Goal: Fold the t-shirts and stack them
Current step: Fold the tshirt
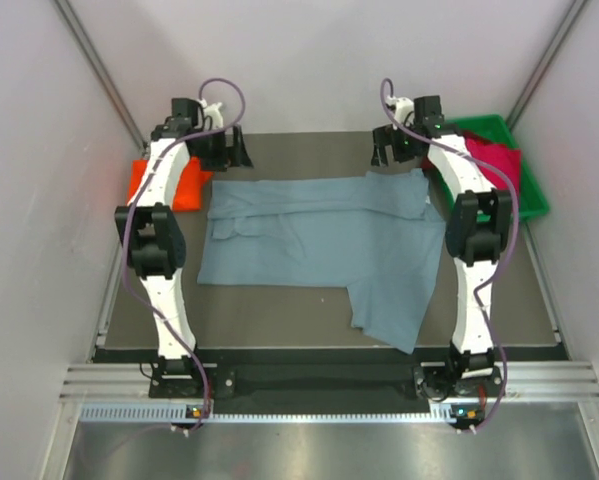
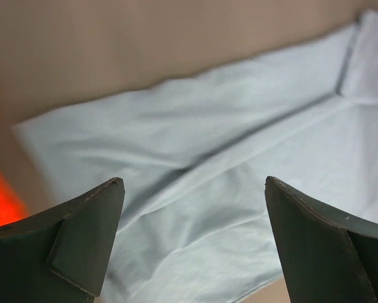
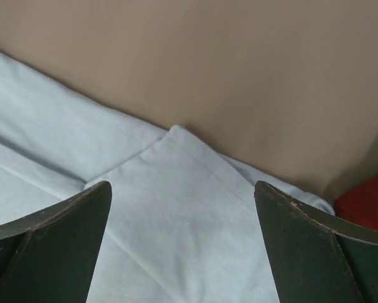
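Fingers on both arms stand spread wide with nothing between them. The left fingers and the right fingers each hang over pale blue cloth, and their tips do not touch it.

Nearest the arm bases, a strip of bare dark surface runs along the front edge. On it lies the slate blue-grey t-shirt, spread fairly flat across the middle. One flap reaches toward the near edge on the right side, and soft creases cross its left part.

At the shirt's far edge, the left fingers are over its far-left corner. The right fingers are over a folded-over corner at its far right.

Just beyond the left corner, a bright orange-red t-shirt sits bunched at the surface's left edge. At the far right, a green bin holds a crimson t-shirt.
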You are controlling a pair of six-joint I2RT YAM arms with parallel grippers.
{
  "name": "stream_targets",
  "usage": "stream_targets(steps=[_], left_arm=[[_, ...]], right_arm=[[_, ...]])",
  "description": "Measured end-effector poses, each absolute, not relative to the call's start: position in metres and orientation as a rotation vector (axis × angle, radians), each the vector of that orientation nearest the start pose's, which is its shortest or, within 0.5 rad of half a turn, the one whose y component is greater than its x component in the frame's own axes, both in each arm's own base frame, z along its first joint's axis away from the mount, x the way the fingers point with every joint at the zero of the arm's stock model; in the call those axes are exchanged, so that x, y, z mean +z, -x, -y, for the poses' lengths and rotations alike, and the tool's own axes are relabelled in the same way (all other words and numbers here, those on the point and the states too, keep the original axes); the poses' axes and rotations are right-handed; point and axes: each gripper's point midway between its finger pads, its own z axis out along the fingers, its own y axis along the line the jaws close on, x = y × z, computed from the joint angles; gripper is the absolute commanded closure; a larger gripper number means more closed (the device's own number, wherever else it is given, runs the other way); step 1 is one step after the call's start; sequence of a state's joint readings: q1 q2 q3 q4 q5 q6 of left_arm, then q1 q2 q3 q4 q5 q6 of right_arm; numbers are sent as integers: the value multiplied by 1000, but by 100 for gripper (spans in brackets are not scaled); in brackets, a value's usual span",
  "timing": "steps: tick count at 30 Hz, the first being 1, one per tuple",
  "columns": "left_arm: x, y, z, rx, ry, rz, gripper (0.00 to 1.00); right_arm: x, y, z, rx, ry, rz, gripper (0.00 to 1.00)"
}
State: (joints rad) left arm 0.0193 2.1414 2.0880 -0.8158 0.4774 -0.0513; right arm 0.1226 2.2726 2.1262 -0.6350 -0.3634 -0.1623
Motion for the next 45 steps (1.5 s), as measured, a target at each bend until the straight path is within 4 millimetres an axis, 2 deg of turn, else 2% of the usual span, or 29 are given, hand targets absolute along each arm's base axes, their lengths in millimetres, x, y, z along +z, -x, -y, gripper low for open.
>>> stream_targets(steps=[4,7,9,13,17,26,29,35,40,45], left_arm=[[155,-510,118,-742,-207,-2455,2],[134,-496,141,-819,-231,-2510,2],[118,-492,148,-849,-231,-2547,2],[90,-491,146,-862,-200,-2606,2],[73,-491,142,-868,-176,-2641,2],[71,-490,142,-869,-176,-2646,2],[70,-490,143,-869,-176,-2648,2],[70,-489,147,-867,-187,-2650,2],[70,-487,154,-873,-207,-2652,2],[70,-485,158,-880,-216,-2652,1]], right_arm=[[115,-576,-128,418,505,-2310,7],[107,-580,-131,418,510,-2316,8],[103,-579,-132,413,520,-2324,9],[100,-583,-138,385,535,-2321,13],[90,-587,-142,372,539,-2324,18],[57,-605,-146,291,520,-2344,24],[59,-608,-160,280,555,-2319,28],[68,-609,-184,253,622,-2268,41],[68,-608,-187,225,632,-2272,41],[66,-611,-179,169,620,-2279,40]])
